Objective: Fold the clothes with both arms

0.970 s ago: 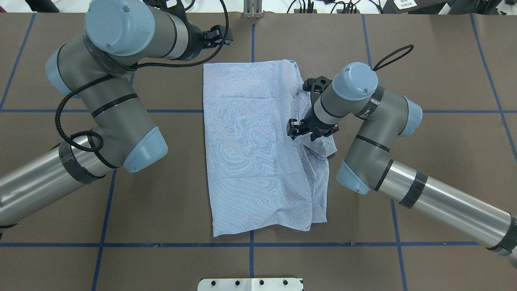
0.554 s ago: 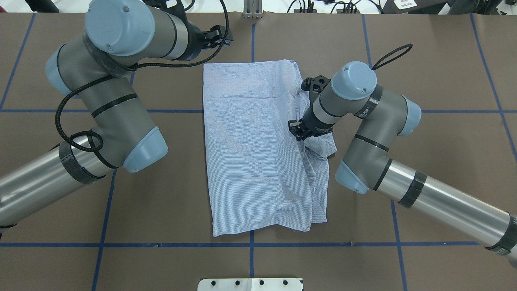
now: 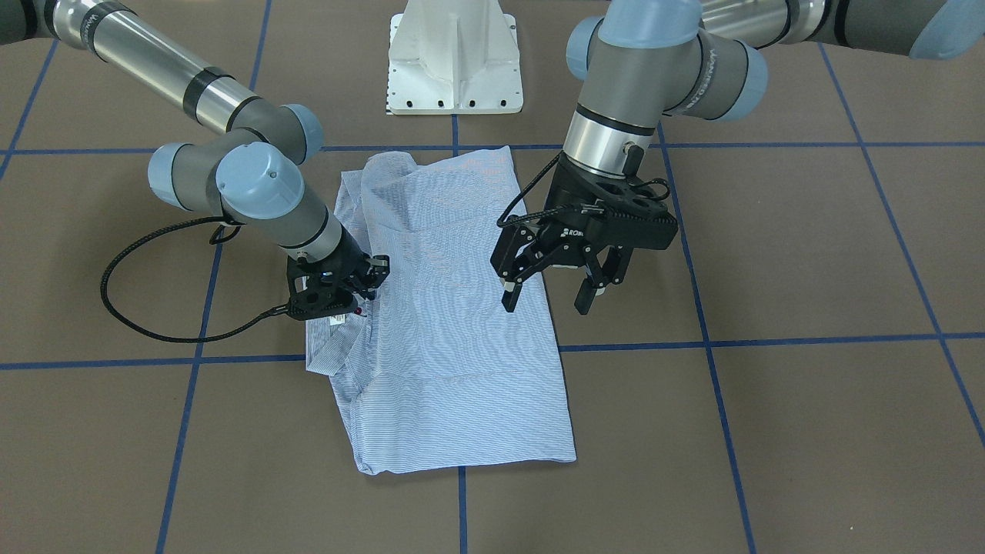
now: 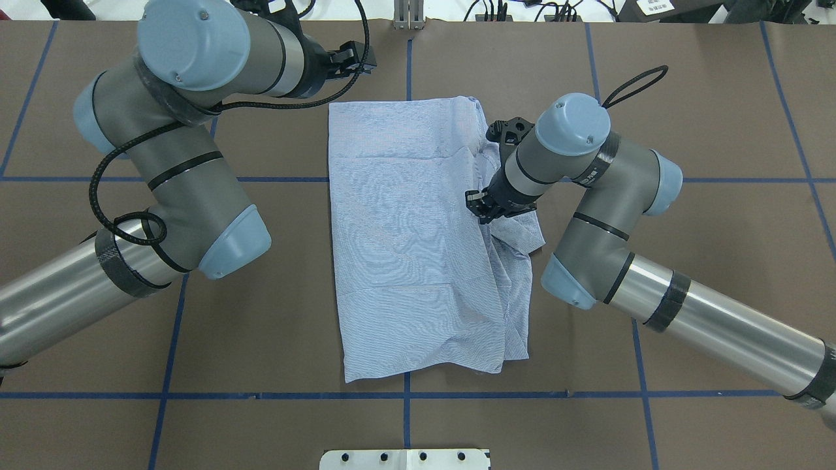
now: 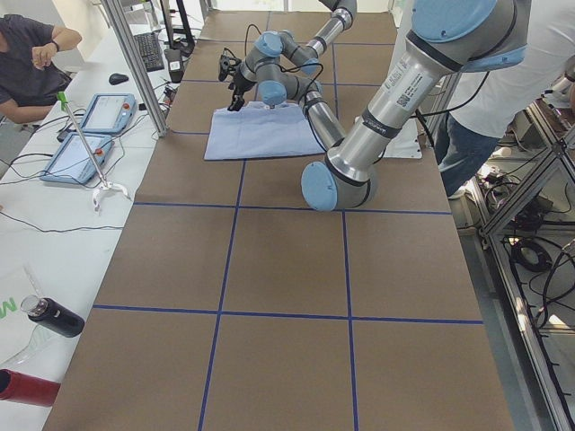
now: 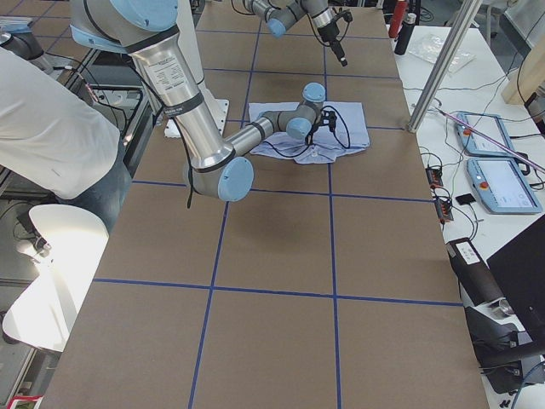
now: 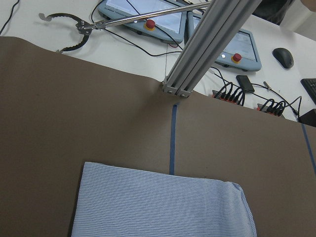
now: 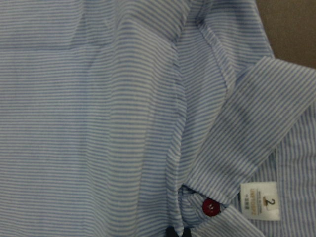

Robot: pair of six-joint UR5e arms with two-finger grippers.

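Exterior front-facing view, my R gripper [image 3: 369, 286] clenched on rumpled edge of shirt [image 3: 454, 369], my L gripper [image 3: 545, 304] spread open, raised clear of shirt.

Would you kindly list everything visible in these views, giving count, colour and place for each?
shirt: one, light blue-and-white striped, partly folded at the table's centre.
button: one showing, dark red, beside the white neck label.
table: one, brown with blue tape lines.
pedestal base: one, white, at the table's robot-side edge.
teach pendants: two, blue-grey, on the white bench beyond the table.
bottles: two, one dark, one red, on that bench.
people: two, white top beside the robot, dark top at the bench.
left gripper: one, black, open, raised near the shirt.
right gripper: one, black, shut on the shirt's folded edge.
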